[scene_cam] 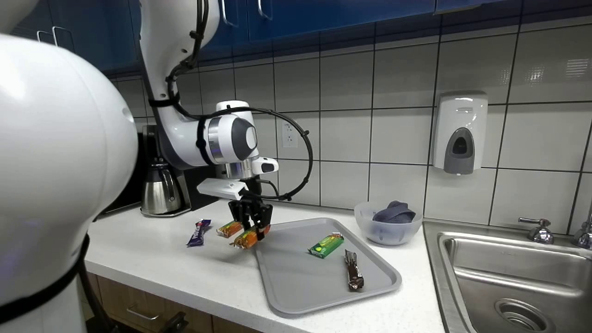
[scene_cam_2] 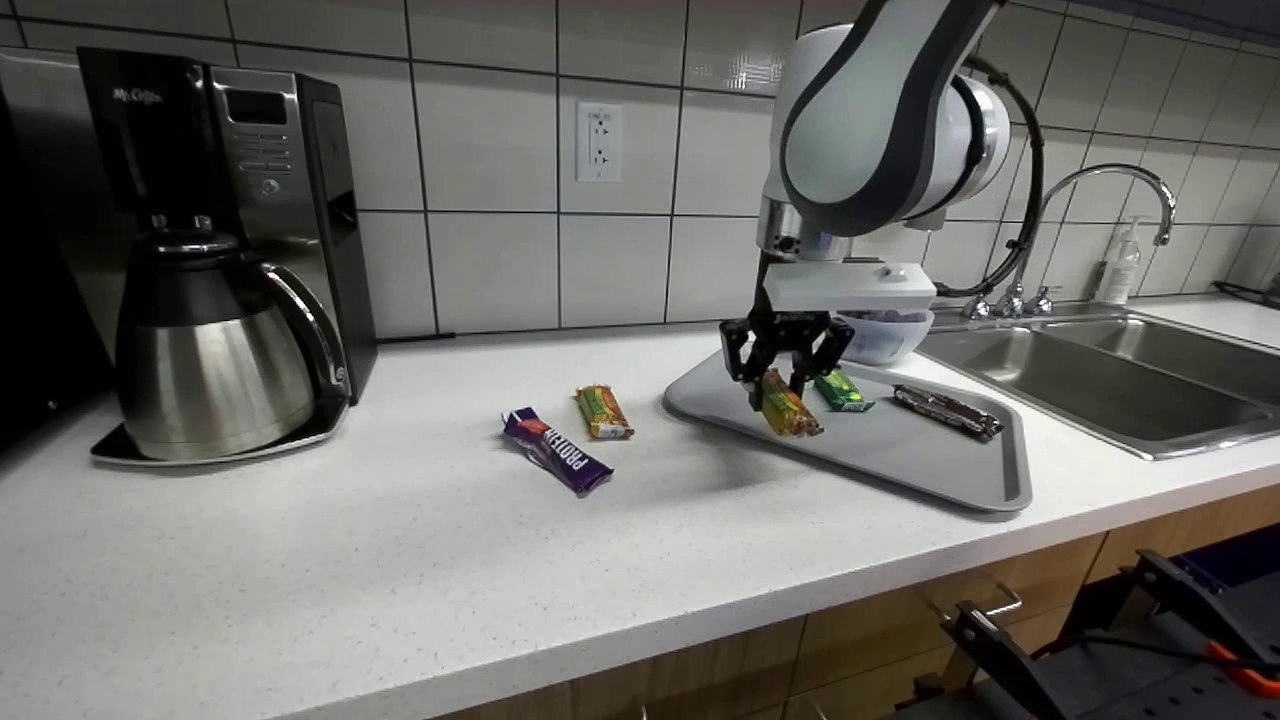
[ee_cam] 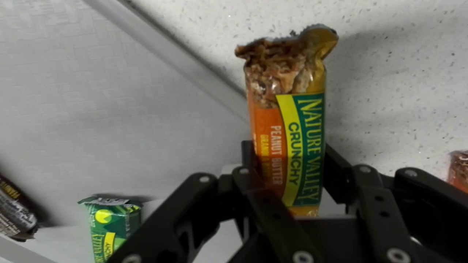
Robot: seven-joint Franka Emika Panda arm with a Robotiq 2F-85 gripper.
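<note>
1. While we study the scene in an exterior view, the end effector (scene_cam: pixel 253 231) grasps an orange-wrapped bar (scene_cam: pixel 244 239) at the edge of a grey tray (scene_cam: pixel 296 282). On the tray we see a green-wrapped bar (scene_cam: pixel 326 245) and a dark brown bar (scene_cam: pixel 354 270), lying apart. A translucent bowl (scene_cam: pixel 387 235) holding a bluish cloth (scene_cam: pixel 395 212) stands just beside the tray, and next along is the steel sink (scene_cam: pixel 508 263).
2. We find the orange-wrapped bar, in an exterior view, held up above the bench (scene_cam_2: pixel 400 580). A second orange-wrapped bar (scene_cam_2: pixel 604 412) and a purple bar (scene_cam_2: pixel 557 451) lettered PROTEIN lie on the bench near each other, slightly apart. Well away from the tray stands a coffee maker (scene_cam_2: pixel 265 165) with a steel carafe (scene_cam_2: pixel 220 375).
3. In the wrist view we see the fingers (ee_cam: pixel 338 179) pressing the orange-wrapped bar from both sides, and we read NATURE VALLEY CRUNCHY PEANUT BUTTER on its wrapper. The tray's rim runs diagonally beneath, and the green-wrapped bar and dark brown bar show partly at lower left.
</note>
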